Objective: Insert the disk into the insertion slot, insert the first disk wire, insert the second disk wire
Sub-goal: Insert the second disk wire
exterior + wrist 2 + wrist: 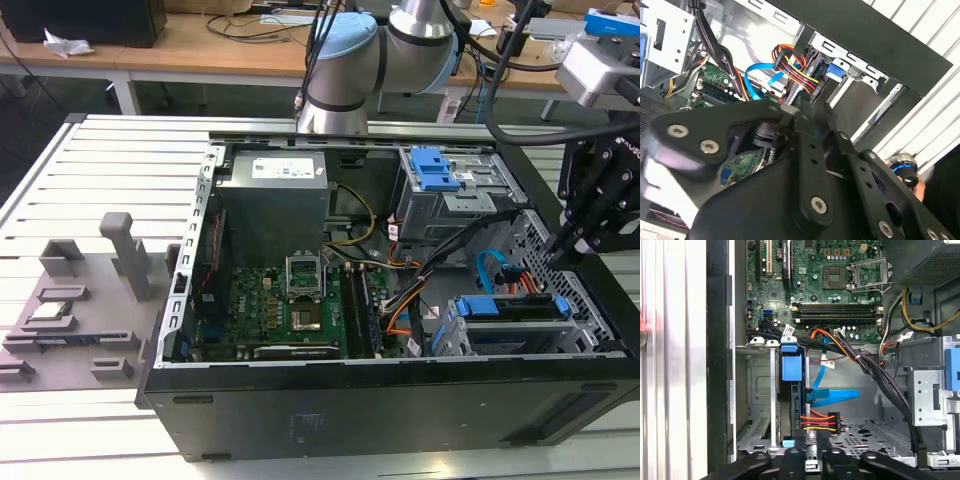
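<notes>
While the exterior view takes in the whole open computer case [300, 400] on the slatted counter [100, 160], the first wrist view looks straight down into the insertion slot [760, 395].

Disk [791, 369]: one, seated on edge inside the slot, blue carrier showing. In the exterior view it sits in the near corner of the case, on the exterior view's right.

Cables at the disk's end, first wrist view: one flat blue cable [832, 395] and one bundle of red, orange, yellow and black wires [817, 421]. Both reach the disk; seating not discernible.

Second wrist view: fingers [790, 112] drawn together at the tips, nothing gripped, close to those wires.

Gripper [560, 248] hangs over the case's right wall.

One further bay with a blue latch [435, 170] sits farther back. One grey fixture [80, 300] lies on the counter, left.
</notes>
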### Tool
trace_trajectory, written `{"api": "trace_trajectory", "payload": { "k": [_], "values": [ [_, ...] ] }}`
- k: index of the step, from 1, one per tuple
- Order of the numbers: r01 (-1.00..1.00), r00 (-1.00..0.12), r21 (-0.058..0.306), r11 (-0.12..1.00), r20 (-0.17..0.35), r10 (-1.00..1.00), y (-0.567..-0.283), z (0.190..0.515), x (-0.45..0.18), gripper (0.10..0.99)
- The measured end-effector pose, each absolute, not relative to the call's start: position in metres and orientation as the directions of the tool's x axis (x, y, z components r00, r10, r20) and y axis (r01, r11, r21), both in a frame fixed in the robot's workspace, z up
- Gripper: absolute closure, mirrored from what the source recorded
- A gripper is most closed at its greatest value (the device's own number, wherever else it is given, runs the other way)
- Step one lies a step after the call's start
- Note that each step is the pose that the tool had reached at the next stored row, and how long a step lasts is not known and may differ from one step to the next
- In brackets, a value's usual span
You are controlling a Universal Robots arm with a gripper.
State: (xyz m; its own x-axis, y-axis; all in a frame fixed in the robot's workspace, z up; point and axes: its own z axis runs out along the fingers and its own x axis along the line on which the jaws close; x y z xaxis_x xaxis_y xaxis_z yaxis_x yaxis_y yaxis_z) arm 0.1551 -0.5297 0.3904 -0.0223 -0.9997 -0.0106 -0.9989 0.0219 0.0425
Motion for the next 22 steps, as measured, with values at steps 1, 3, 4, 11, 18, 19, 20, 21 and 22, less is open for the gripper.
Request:
{"api": "trace_trajectory", "payload": {
  "k": [1, 3, 4, 11, 18, 19, 20, 21, 22],
  "values": [
    [-0.999, -0.022, 0.042, 0.022, -0.011, -1.0, -0.53, 0.39, 0.155, 0.784],
    [-0.999, -0.022, 0.042, 0.022, -0.011, -1.0, -0.53, 0.39, 0.155, 0.784],
    [-0.999, -0.022, 0.042, 0.022, -0.01, -1.0, -0.53, 0.39, 0.155, 0.784],
    [-0.999, -0.022, 0.042, 0.022, -0.01, -1.0, -0.53, 0.373, 0.123, 0.784],
    [-0.999, -0.022, 0.042, 0.022, -0.01, -1.0, -0.529, 0.367, 0.117, 0.784],
    [-0.999, -0.022, 0.042, 0.022, -0.01, -1.0, -0.529, 0.367, 0.117, 0.784],
    [-0.999, -0.022, 0.042, 0.022, -0.01, -1.0, -0.529, 0.367, 0.117, 0.796],
    [-0.999, -0.022, 0.042, 0.022, -0.01, -1.0, -0.529, 0.366, 0.117, 0.867],
    [-0.999, -0.022, 0.042, 0.022, -0.01, -1.0, -0.529, 0.366, 0.117, 0.925]
  ]
}}
